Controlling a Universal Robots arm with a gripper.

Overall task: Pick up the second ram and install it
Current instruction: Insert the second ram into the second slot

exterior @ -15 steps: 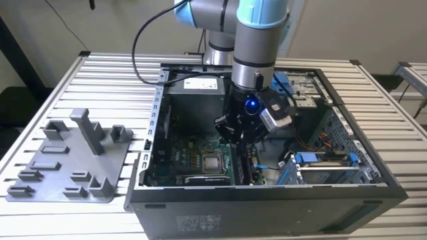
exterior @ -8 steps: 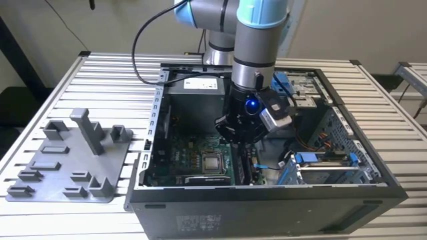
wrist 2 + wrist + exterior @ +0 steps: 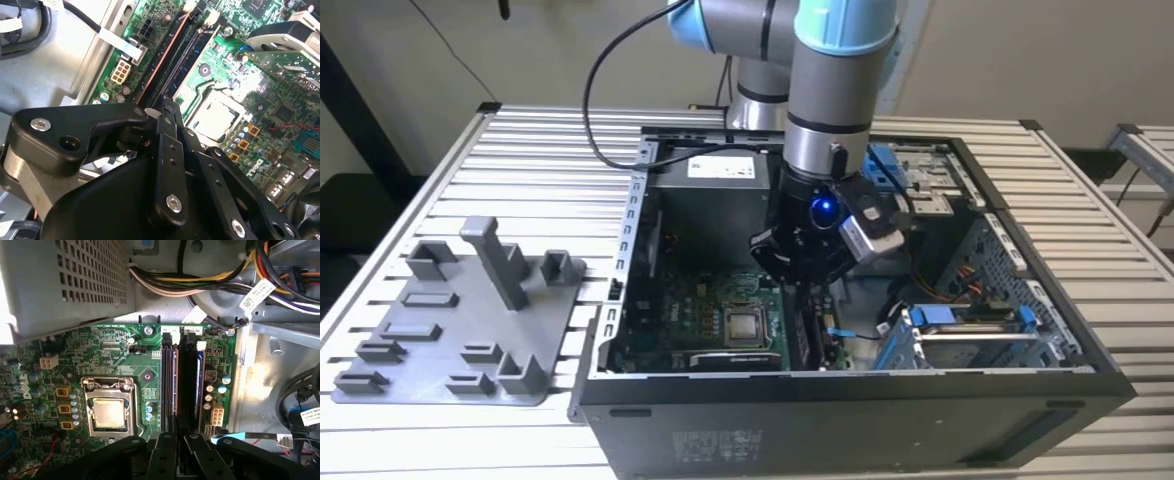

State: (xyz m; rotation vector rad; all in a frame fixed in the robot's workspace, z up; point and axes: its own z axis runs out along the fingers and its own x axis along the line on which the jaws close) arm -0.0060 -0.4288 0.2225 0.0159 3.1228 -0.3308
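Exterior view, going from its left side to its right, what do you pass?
Grey fixture plate with upright blocks → left wall of the open computer case → green motherboard → gripper lowered inside the case → blue-tabbed drive bracket → slatted table.

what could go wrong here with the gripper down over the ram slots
1. The gripper hangs directly over the memory slots on the motherboard; a stick that is slightly skewed could jam instead of seating.
2. A bundle of cables runs close to the slot ends and might snag the arm.
3. The CPU socket lies beside the slots, so sideways drift may strike it.
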